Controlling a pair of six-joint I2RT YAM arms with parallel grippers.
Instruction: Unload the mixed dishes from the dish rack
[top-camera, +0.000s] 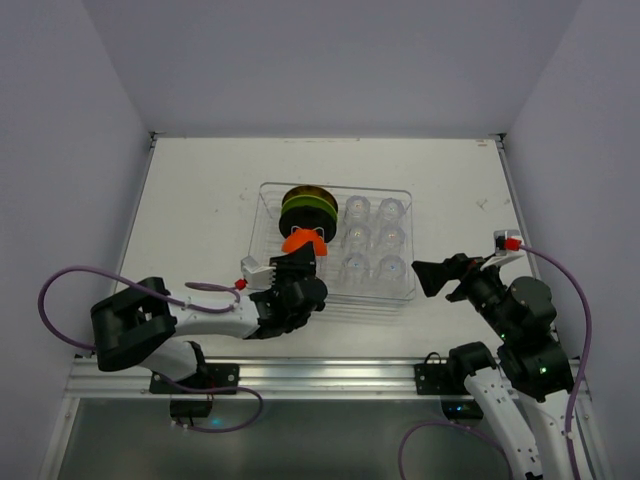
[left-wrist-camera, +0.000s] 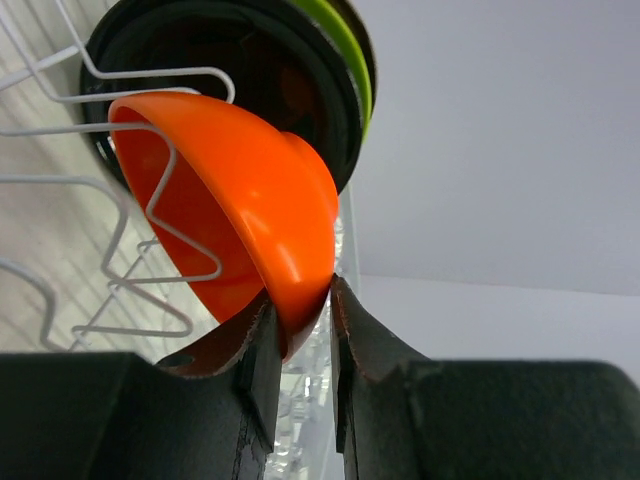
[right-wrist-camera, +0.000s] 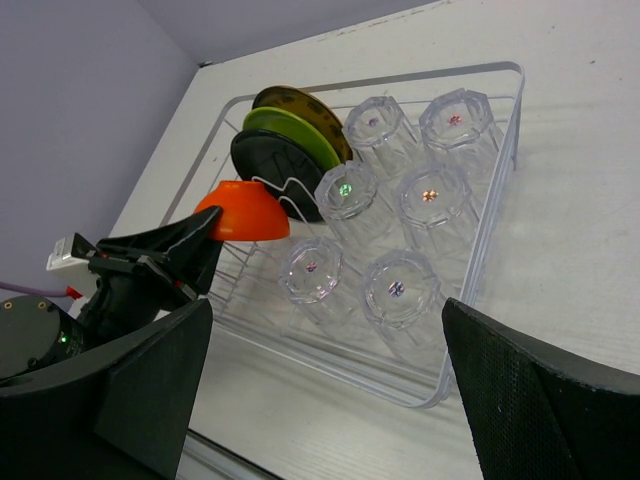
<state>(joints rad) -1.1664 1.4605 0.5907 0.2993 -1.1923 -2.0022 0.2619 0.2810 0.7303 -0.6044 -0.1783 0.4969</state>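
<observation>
- The left hand (left-wrist-camera: 302, 300) is pinching the lower rim of the orange bowl (left-wrist-camera: 240, 200), with one finger on the inside of the wall and the other on the outside.
- The bowl stands tipped on its edge at that hand's fingertips. Its hollow faces the hand's left side, where the white wire dividers (left-wrist-camera: 150, 210) cross in front of it.
- Just beyond the bowl, further out from the left hand, three plates stand on edge, one behind another. The black plate (right-wrist-camera: 265, 160) is nearest, then a green plate (right-wrist-camera: 290, 125), then the yellow plate (right-wrist-camera: 300, 100) with its dark rim.
- Bowl and plates all sit in the end of the clear dish rack (top-camera: 340, 186) that the left hand reaches into.
- The right hand (top-camera: 435, 278) is spread wide and holds nothing. It hovers just outside the rack's other end, apart from it.
- Straight ahead of the right hand, six glass cups (right-wrist-camera: 430, 195) fill that half of the rack in two rows of three, between the two hands.
- The rack rests on the white tabletop (top-camera: 200, 200).
</observation>
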